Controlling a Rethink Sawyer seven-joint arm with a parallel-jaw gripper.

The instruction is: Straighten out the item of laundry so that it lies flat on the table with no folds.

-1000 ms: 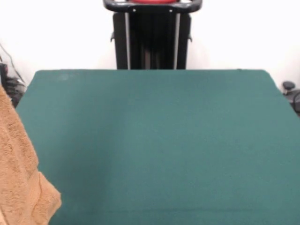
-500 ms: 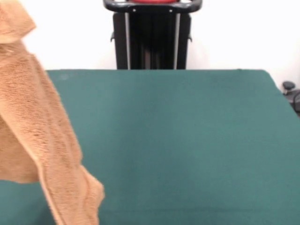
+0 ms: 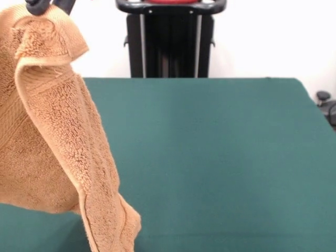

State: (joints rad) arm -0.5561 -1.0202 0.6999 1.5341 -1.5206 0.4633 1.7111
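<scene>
Towel (image 3: pixel 52 136) hangs folded over table (image 3: pixel 220 157)'s left side, pinched at top corner by gripper (image 3: pixel 44 6) w/ jaws closed, prob so you drape it flat.

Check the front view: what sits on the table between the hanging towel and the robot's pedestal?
Nothing. In the front view, bare green table runs from the towel, which hangs at the left, to the pedestal.

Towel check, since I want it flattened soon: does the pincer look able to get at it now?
Probably yes: the pincer at the top edge appears to meet the towel at its upper fold, and the cloth hangs down from there in front of the green table.
</scene>
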